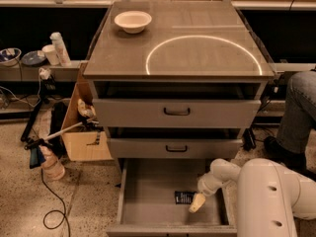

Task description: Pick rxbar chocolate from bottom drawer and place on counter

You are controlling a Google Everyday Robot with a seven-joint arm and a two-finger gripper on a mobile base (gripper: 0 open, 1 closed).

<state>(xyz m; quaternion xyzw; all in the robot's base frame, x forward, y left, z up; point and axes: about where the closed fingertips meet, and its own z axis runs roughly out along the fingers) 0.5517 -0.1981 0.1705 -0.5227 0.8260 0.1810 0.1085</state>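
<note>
Dark rxbar chocolate (183, 197) in the bottom drawer (148, 199) seems light and slippery; the claw (197, 203) just beside it, whose opening I cannot tell, should pinch across its width.

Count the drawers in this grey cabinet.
3: top grey drawer front, middle one below, wide grey metal bottom drawer open; gripper inside it, by the dark flat bar.

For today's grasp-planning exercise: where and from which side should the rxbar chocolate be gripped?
Probably from above, across its narrow width: the rxbar chocolate lies flat on the bottom drawer floor, clear of the walls. The hand is just beside it.
</note>
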